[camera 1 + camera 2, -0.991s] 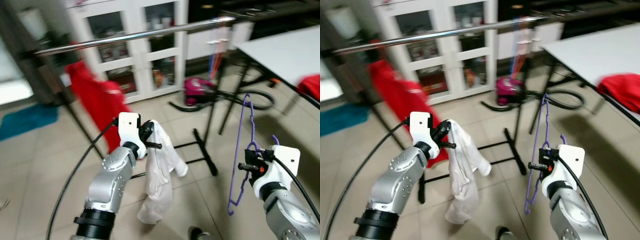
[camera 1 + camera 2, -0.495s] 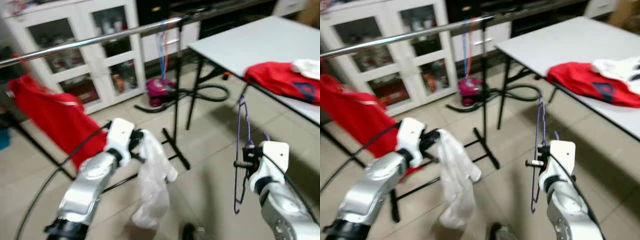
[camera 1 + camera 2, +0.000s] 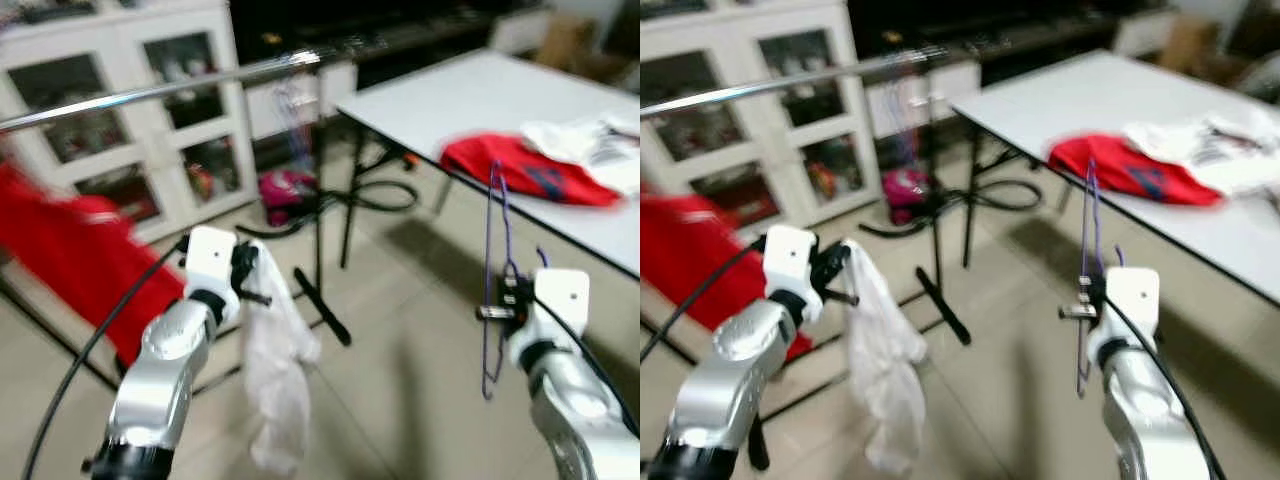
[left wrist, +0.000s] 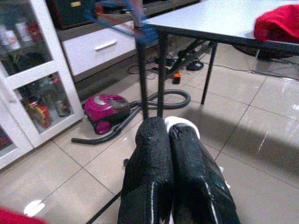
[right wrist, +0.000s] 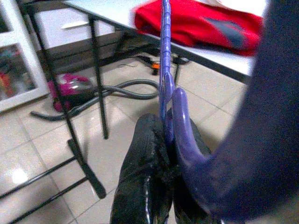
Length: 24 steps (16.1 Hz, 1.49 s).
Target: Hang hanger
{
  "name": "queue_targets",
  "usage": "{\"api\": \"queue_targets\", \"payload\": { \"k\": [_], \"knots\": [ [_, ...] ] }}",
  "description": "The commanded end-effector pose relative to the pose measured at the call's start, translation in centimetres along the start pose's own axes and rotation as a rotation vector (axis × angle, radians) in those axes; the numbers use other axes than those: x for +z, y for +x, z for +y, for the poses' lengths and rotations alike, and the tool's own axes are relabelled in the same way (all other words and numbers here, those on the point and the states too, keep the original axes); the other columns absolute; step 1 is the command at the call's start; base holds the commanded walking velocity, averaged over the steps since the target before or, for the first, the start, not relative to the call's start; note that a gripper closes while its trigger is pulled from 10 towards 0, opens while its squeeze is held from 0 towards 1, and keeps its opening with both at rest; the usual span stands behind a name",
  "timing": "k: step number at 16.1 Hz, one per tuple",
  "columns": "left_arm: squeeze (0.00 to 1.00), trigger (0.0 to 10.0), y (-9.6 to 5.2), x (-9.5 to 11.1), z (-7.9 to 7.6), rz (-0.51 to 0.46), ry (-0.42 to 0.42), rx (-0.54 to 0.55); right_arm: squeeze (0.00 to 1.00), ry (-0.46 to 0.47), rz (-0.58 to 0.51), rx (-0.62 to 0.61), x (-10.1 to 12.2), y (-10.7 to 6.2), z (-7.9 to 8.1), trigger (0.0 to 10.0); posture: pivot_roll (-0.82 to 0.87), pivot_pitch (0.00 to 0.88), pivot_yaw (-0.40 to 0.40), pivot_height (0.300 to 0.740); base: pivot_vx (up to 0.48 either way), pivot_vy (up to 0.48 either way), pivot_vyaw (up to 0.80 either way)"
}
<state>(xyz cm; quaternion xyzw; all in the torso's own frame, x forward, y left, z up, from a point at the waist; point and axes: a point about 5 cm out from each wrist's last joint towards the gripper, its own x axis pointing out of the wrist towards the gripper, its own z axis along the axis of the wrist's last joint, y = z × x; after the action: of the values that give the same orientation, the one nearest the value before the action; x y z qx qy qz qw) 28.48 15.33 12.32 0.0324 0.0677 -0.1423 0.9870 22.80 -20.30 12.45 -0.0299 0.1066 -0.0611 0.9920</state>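
The purple hanger (image 5: 164,70) runs off the frame's top edge, its hook unseen.

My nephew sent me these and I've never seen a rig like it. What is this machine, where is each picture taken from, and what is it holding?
It is a walking humanoid robot with two silver arms, each ending in two long black fingers. The two wide pictures come from cameras in its head, looking down past its arms. The two close pictures come from a camera on each wrist, looking along the fingers.

The left end effector is shut on a white garment that hangs down from it. The right end effector is shut on a purple hanger.

On the white table lie a red garment and some white cloth. A metal clothes rail crosses above, with a red garment below it and a pink vacuum cleaner on the floor.
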Motion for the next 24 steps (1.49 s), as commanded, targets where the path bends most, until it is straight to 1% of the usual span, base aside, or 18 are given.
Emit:
{"api": "queue_targets", "payload": {
  "k": [1, 3, 4, 6, 8, 9, 10, 11, 12, 13, 15, 16, 17, 18, 19, 20, 22, 24],
  "knots": [
    [0.0, 10.0, 0.4, 1.1, -1.1, -0.021, 0.054, -0.06, 0.0, 0.062, -0.036, -0.125, 0.7, 0.0, -0.8, 10.0, 0.02, 0.0, 0.048, 0.74, 0.0, 0.0, -0.79],
    [0.0, 10.0, 0.4, 1.2, -1.1, -0.02, 0.063, -0.062, 0.0, 0.114, -0.047, -0.166, 1.0, 0.1, -1.0, 10.0, 0.02, 0.0, 0.048, 0.74, 0.0, 0.0, -0.79],
    [0.0, 10.0, 0.7, 1.2, -0.9, -0.027, 0.06, -0.051, 0.0, 0.133, -0.047, -0.132, 1.0, 0.1, -0.7, 10.0, 0.0, 0.0, 0.072, 0.74, 0.0, 0.0, -0.76],
    [0.0, 10.0, 1.4, 1.3, -0.9, -0.035, 0.038, -0.047, 0.0, 0.08, -0.055, -0.157, 0.9, -0.3, -0.9, 10.0, -0.02, 0.0, 0.095, 0.74, 0.0, 0.0, -0.78],
    [0.0, 10.0, 1.8, 1.4, -1.5, -0.023, 0.011, -0.081, 0.0, 0.099, -0.026, -0.183, 0.8, -0.6, -1.2, 10.0, -0.03, 0.0, 0.102, 0.74, 0.0, 0.0, -0.8],
    [0.0, 10.0, 1.8, 1.2, -1.5, -0.006, 0.0, -0.084, 0.0, 0.15, -0.046, -0.178, 1.0, -0.7, -1.2, 10.0, -0.03, 0.0, 0.105, 0.74, 0.0, 0.0, -0.8],
    [0.0, 10.0, 1.9, 1.2, -1.5, -0.001, -0.007, -0.087, 0.0, 0.171, -0.093, -0.201, 1.5, -0.7, -1.4, 10.0, -0.03, 0.0, 0.104, 0.74, 0.0, 0.0, -0.8],
    [0.0, 10.0, 2.0, 1.3, -1.4, -0.008, -0.01, -0.078, 0.0, 0.148, -0.123, -0.226, 1.6, -0.7, -1.6, 10.0, -0.03, 0.0, 0.104, 0.74, 0.0, 0.0, -0.8],
    [0.0, 10.0, 2.1, 1.5, -1.3, -0.02, 0.001, -0.075, 0.0, 0.104, -0.118, -0.257, 1.5, -0.6, -1.7, 10.0, -0.03, 0.0, 0.105, 0.74, 0.0, 0.0, -0.8],
    [0.0, 10.0, 2.2, 1.4, -1.2, -0.022, -0.002, -0.071, 0.0, 0.086, -0.074, -0.135, 1.1, -0.4, -0.7, 10.0, -0.03, 0.0, 0.104, 0.74, 0.0, 0.0, -0.8],
    [0.0, 10.0, 2.2, 1.3, -1.2, -0.015, -0.001, -0.068, 0.0, 0.029, -0.035, -0.046, 0.7, -0.4, 0.0, 10.0, -0.03, 0.0, 0.096, 0.74, 0.0, 0.0, -0.8],
    [0.0, 10.0, 2.1, 1.2, -1.3, -0.017, 0.006, -0.069, 0.0, 0.005, 0.035, 0.015, -0.2, -0.4, 0.4, 10.0, -0.02, 0.0, 0.087, 0.74, 0.0, 0.0, 0.0],
    [0.0, 10.0, 2.1, 1.3, -1.2, -0.024, 0.009, -0.063, 0.0, -0.012, 0.056, 0.06, -0.6, -0.4, 0.6, 10.0, -0.02, 0.0, 0.083, 0.74, 0.0, 0.255, 0.0],
    [0.0, 10.0, 2.1, 1.3, -1.2, -0.024, 0.01, -0.062, 0.0, 0.002, 0.077, 0.074, -0.8, -0.5, 0.6, 10.0, -0.02, 0.0, 0.081, 0.74, 0.0, 0.292, 0.0],
    [0.0, 10.0, 2.2, 1.4, -1.1, -0.026, 0.02, -0.064, 0.0, 0.043, 0.126, 0.103, -1.3, -0.6, 0.9, 10.0, -0.02, 0.0, 0.078, 0.74, 0.0, 0.3, -0.74],
    [0.0, 10.0, 2.2, 1.4, -1.1, -0.026, 0.022, -0.061, 0.0, 0.054, 0.132, 0.118, -1.4, -0.7, 1.1, 10.0, -0.02, 0.0, 0.079, 0.74, 0.0, 0.304, 0.0],
    [0.0, 10.0, 2.4, 1.5, -1.0, -0.027, 0.025, -0.06, 0.0, 0.046, 0.128, 0.126, -1.3, -0.7, 1.5, 10.0, -0.03, 0.0, 0.085, 0.74, 0.0, 0.334, 0.0],
    [0.0, 10.0, 2.6, 1.6, -1.1, -0.029, 0.03, -0.071, 0.0, 0.038, 0.158, 0.123, -1.6, -0.8, 1.6, 10.0, -0.03, 0.0, 0.092, 0.74, 0.0, 0.384, 0.0]
  ]
}}
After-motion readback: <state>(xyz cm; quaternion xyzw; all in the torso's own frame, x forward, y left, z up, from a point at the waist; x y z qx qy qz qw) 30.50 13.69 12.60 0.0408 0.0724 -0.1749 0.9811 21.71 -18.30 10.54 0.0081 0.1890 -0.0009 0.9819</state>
